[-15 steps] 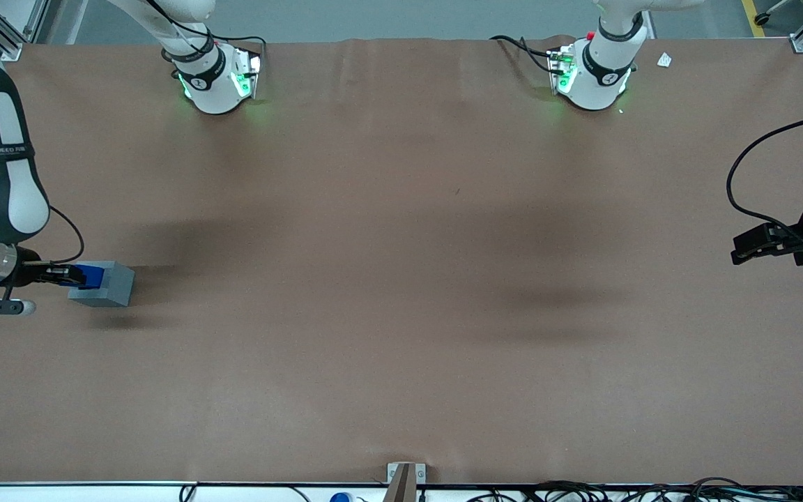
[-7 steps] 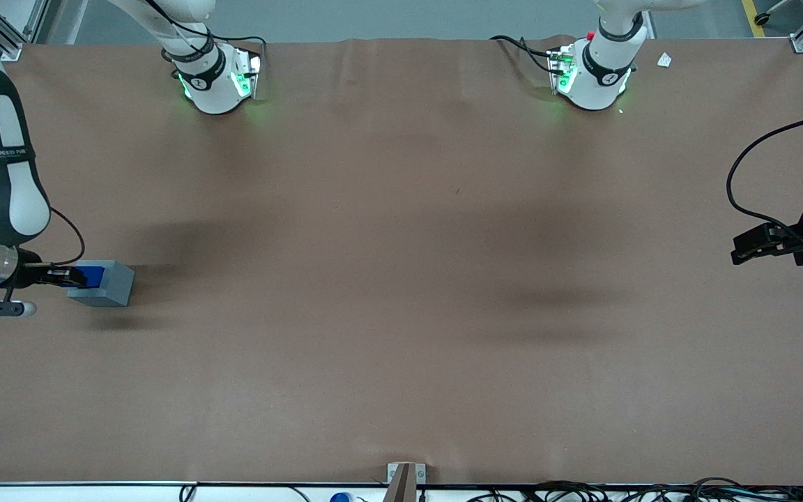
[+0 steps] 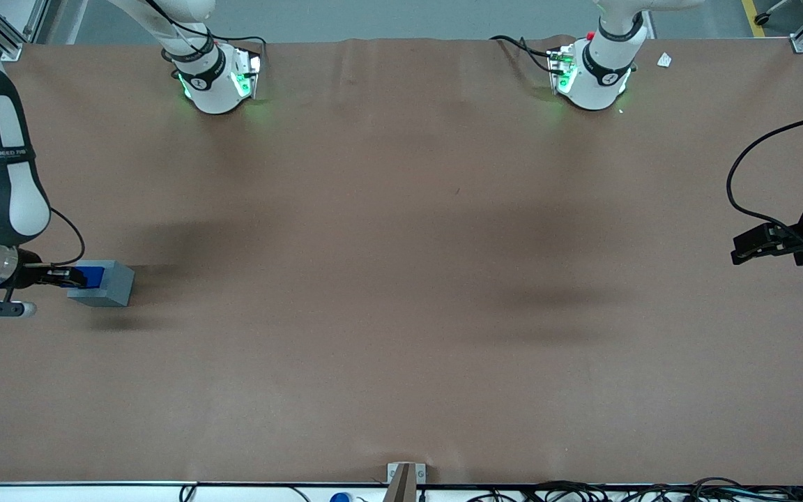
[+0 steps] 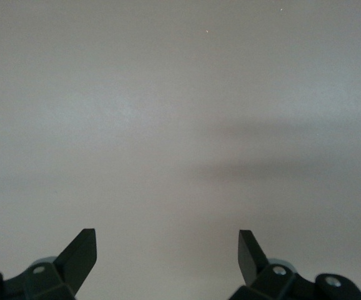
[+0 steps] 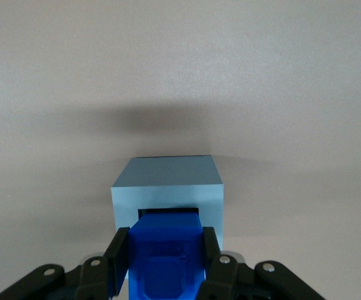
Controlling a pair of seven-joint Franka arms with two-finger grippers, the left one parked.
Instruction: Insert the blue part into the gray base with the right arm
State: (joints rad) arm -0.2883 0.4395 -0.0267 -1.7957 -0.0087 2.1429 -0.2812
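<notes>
The gray base [image 3: 107, 284] hangs above the brown table at the working arm's end. The blue part [image 3: 93, 276] sits at the base's socket opening, on the face turned toward my gripper. My right gripper [image 3: 70, 277] is shut on the blue part, level with the base. In the right wrist view the blue part [image 5: 166, 256] is clamped between both black fingers [image 5: 119, 253], its front end entering the dark square socket of the gray base [image 5: 167, 181]. How deep it sits I cannot tell.
The brown table [image 3: 401, 279] stretches wide toward the parked arm's end. Two arm bases [image 3: 217, 77] stand at the edge farthest from the camera. Cables [image 3: 583, 491] and a small bracket [image 3: 405, 474] lie along the near edge.
The blue part has moved no further into the gray base. The arm has barely shifted since half a second ago.
</notes>
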